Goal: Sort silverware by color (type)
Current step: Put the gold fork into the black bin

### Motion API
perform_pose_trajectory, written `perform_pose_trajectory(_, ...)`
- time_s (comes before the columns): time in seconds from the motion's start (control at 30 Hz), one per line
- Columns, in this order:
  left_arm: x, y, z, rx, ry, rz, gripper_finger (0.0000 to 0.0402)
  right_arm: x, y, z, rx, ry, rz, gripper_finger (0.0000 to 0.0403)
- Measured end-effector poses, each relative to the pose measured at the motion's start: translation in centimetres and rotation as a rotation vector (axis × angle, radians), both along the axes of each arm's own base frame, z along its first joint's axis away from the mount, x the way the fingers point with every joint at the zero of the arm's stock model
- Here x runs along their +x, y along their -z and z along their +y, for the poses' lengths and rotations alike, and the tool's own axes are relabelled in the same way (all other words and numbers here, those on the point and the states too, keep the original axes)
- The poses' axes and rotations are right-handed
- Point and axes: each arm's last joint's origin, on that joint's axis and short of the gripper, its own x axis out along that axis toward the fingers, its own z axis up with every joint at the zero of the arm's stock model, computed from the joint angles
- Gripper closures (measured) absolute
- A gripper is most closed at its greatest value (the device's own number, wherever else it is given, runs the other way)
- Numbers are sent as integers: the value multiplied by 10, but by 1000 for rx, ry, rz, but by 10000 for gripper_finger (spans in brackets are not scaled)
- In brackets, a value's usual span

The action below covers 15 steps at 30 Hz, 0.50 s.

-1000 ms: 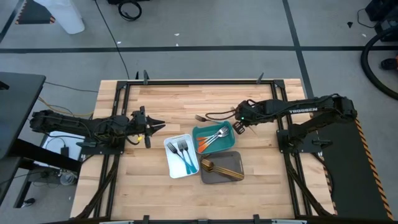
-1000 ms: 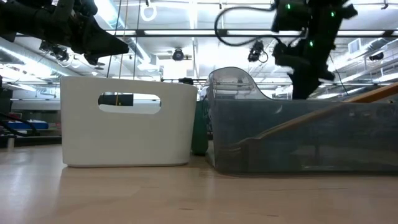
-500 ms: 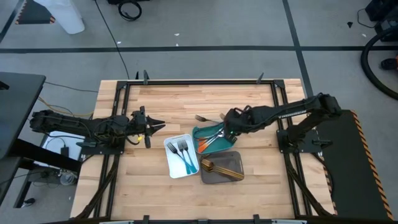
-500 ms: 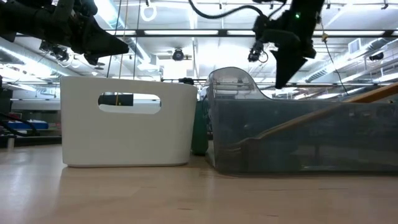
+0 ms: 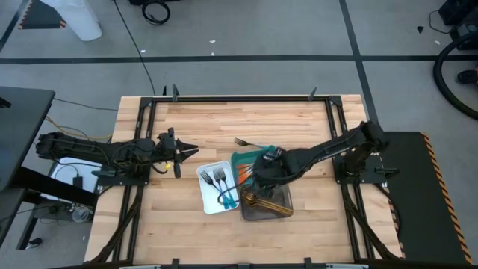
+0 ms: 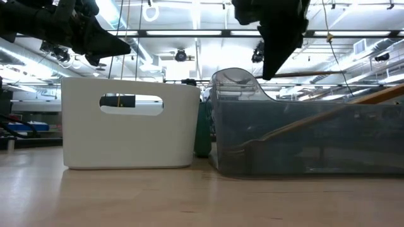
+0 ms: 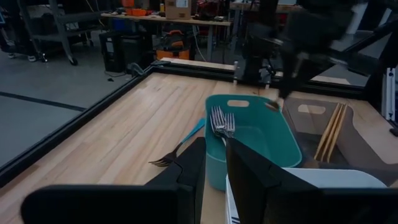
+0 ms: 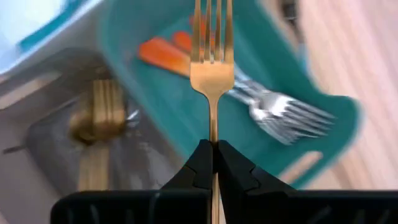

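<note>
Gold fork (image 8: 211, 68) pinched in right end effector (image 8: 213, 152).

Three trays are grouped near the table's (image 5: 299, 224) middle: one (image 5: 207, 196) left holding forks (image 5: 217, 177), another (image 5: 246, 159) behind-right, a third (image 5: 278, 207) nearer the front edge. A lone fork (image 5: 246, 142) lies behind them.

Robotics lab or workshop.
Grey concrete floor (image 5: 246, 30), exposed ceiling lights (image 6: 189, 33), cluttered wooden workbenches (image 7: 168, 18) behind.
</note>
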Motion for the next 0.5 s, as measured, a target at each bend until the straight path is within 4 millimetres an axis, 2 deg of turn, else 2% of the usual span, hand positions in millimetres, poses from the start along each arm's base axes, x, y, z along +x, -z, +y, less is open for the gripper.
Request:
perform_pose_trajectory(0.33, 0, 0, 0, -15, -2, -3, 331, 18, 2, 38, 42, -31, 168, 390)
perform_pose_trajectory(0.5, 0, 0, 0, -15, -2, -3, 331, 25, 4, 54, 79, -112, 209, 390)
